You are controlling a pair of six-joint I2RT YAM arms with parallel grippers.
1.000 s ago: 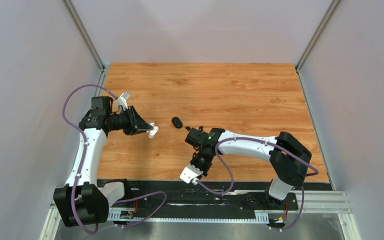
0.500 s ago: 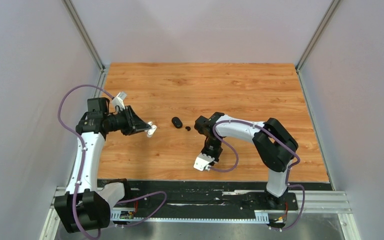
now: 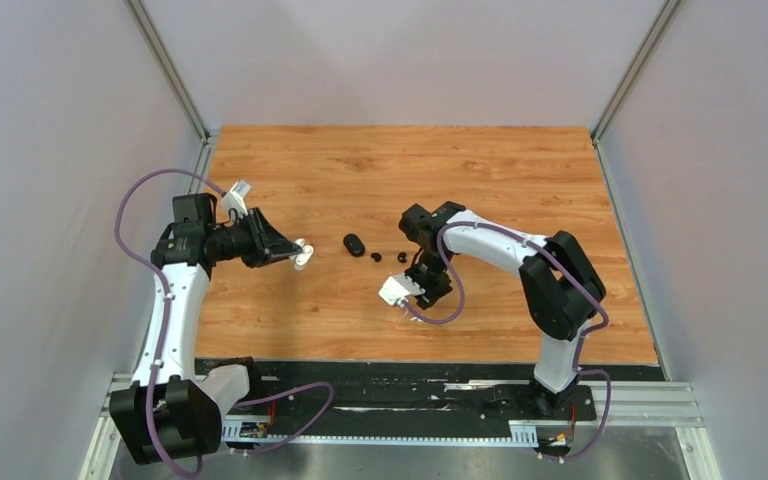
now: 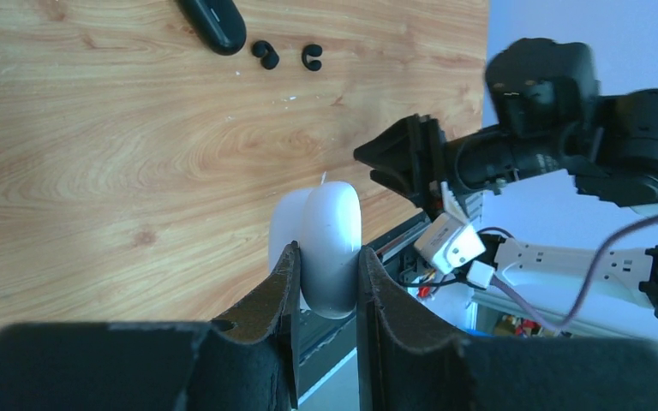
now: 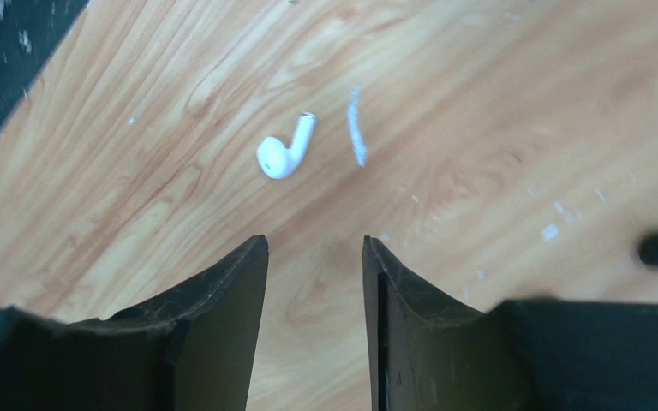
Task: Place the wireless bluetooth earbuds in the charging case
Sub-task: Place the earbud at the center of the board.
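My left gripper (image 4: 328, 250) is shut on a white charging case (image 4: 331, 244) and holds it above the table at the left (image 3: 303, 256). A black charging case (image 3: 354, 244) lies closed at mid-table, also seen in the left wrist view (image 4: 214, 21). Two black earbuds (image 3: 376, 257) (image 3: 402, 257) lie just right of it. My right gripper (image 5: 314, 244) is open and empty, low over the wood beside them (image 3: 424, 288). One white earbud (image 5: 284, 150) lies just beyond its fingertips. The other white earbud is out of view.
The wooden table (image 3: 520, 180) has grey walls on three sides. A black rail (image 3: 410, 372) runs along its near edge. A white scuff (image 5: 355, 124) marks the wood near the white earbud.
My right gripper has swung from near the table's front edge back and to the right, next to the black earbuds. My left gripper has shifted slightly, still holding the white case.
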